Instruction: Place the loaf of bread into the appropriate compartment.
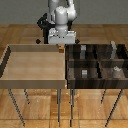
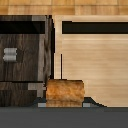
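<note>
The loaf of bread (image 1: 61, 49) is a tiny orange-brown block held in my gripper (image 1: 61, 45). It hangs at the far edge of the light wooden tray (image 1: 35, 82), close to the wall it shares with the dark compartment bin (image 1: 97, 62). In the wrist view the loaf (image 2: 65, 93) fills the space between my fingertips (image 2: 39, 103), with the light tray floor (image 2: 95, 55) below it and the dark bin (image 2: 25, 60) to one side. The gripper is shut on the loaf.
The dark bin on the exterior view's right has several compartments holding small grey-white items (image 1: 84, 73), (image 1: 116, 70); one shows in the wrist view (image 2: 10, 54). Both containers stand on thin legs. The robot base (image 1: 61, 20) is behind them.
</note>
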You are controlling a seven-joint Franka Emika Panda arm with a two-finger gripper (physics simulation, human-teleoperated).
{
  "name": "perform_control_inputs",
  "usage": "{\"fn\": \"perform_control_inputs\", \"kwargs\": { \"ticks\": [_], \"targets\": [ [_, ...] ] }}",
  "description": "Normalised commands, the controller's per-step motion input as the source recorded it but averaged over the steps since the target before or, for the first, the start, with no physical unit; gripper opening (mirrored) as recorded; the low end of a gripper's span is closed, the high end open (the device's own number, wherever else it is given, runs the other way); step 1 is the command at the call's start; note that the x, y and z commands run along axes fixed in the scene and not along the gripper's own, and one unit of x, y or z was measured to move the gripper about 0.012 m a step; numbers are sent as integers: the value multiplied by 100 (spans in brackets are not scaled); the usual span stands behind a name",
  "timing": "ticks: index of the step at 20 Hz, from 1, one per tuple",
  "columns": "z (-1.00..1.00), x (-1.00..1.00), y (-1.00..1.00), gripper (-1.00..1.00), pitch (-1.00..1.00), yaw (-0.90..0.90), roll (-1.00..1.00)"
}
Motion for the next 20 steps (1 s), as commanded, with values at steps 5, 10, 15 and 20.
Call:
{"fn": "perform_control_inputs", "kwargs": {
  "ticks": [5,10,15,20],
  "targets": [
    [0,0,100,-100,0,0,0],
    [0,5,100,-100,0,0,0],
    [0,80,0,-100,0,0,0],
    [0,60,0,100,0,0,0]
  ]
}}
